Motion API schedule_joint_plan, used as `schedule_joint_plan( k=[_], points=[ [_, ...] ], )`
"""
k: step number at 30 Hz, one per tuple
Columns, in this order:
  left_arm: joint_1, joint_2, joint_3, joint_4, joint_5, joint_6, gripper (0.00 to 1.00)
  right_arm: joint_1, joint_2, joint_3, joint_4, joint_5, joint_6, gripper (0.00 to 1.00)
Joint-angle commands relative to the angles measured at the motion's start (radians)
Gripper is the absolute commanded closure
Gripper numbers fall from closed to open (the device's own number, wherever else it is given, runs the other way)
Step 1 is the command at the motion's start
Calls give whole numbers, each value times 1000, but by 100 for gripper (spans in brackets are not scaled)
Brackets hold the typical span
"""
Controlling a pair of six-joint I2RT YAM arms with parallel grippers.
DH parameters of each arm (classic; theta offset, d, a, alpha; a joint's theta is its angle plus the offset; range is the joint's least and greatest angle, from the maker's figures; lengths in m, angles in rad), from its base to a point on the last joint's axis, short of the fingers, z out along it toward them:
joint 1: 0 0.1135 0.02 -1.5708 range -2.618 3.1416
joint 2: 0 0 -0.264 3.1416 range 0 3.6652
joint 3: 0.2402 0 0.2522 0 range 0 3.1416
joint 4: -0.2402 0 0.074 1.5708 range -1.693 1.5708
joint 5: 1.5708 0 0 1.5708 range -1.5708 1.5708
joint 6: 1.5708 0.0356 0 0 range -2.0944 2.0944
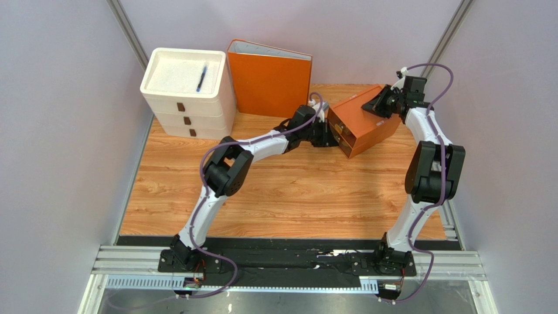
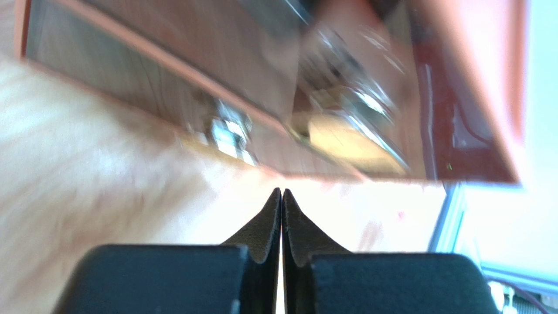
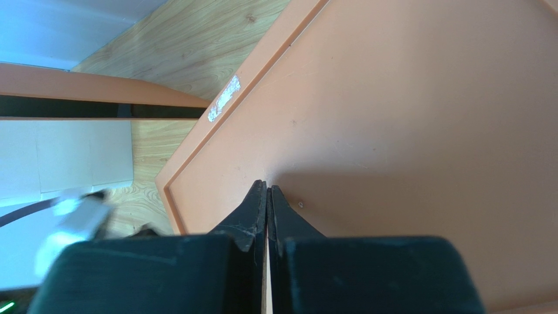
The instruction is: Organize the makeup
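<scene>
On my left wrist feed the left gripper (image 2: 281,193) has its fingers pressed together with nothing between them. The tips point at the open side of the orange box (image 1: 357,124). The makeup (image 2: 340,134) sits inside that opening. The view is badly blurred, so I can only make out a beige piece and a few shiny ones beside it, and I can't tell which item is which.

The right gripper (image 3: 267,186) is also closed on nothing. Its tips are right at a flat orange panel of the box, though I can't tell whether they actually press on it.

From overhead, the box lies skewed on the table (image 1: 295,190), toward the back right. The left arm reaches to its left side, and the right arm is bent over its far corner.

At the back left stands a white set of drawers (image 1: 186,98) with a blue pen (image 1: 202,78) lying on top. Just beside it an orange binder (image 1: 268,78) stands upright, near the box but apart from it.
</scene>
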Motion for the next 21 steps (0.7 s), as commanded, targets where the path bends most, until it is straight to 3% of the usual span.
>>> schedule_joint_plan(
  k=[1, 4, 5, 8, 9, 10, 13, 14, 15, 16, 17, 20, 21],
  points=[
    [28, -264, -44, 29, -25, -16, 80, 23, 60, -54, -358, 126, -59, 100],
    [49, -313, -20, -78, -1, -10, 51, 23, 5, -2, -364, 122, -58, 100],
    [51, -351, -23, -95, 5, 19, 34, 23, -38, 27, -365, 111, -56, 100],
    [60, -424, -15, -190, 29, 71, 25, 25, -123, 75, -361, 83, -43, 96],
    [63, -442, -12, -214, 45, 88, 24, 26, -150, 99, -355, 74, -36, 91],
    [66, -476, -6, -263, 47, 124, 1, 28, -173, 112, -347, 54, -20, 87],
    [87, -542, -9, -355, 50, 172, 0, 40, -285, 143, -283, 30, -1, 78],
    [97, -557, -9, -378, 53, 178, 1, 48, -315, 149, -269, 30, -1, 68],
    [104, -571, -13, -424, 70, 186, 1, 60, -372, 152, -252, 31, 0, 46],
    [115, -594, -15, -453, 76, 186, 1, 66, -404, 152, -221, 37, -1, 36],
    [136, -606, -15, -486, 75, 182, 1, 72, -432, 150, -206, 48, -1, 18],
    [201, -642, -15, -590, 132, 172, 1, 91, -522, 146, -178, 76, 11, 1],
    [221, -649, -20, -613, 172, 180, 1, 95, -542, 144, -172, 79, 17, 0]
  ],
)
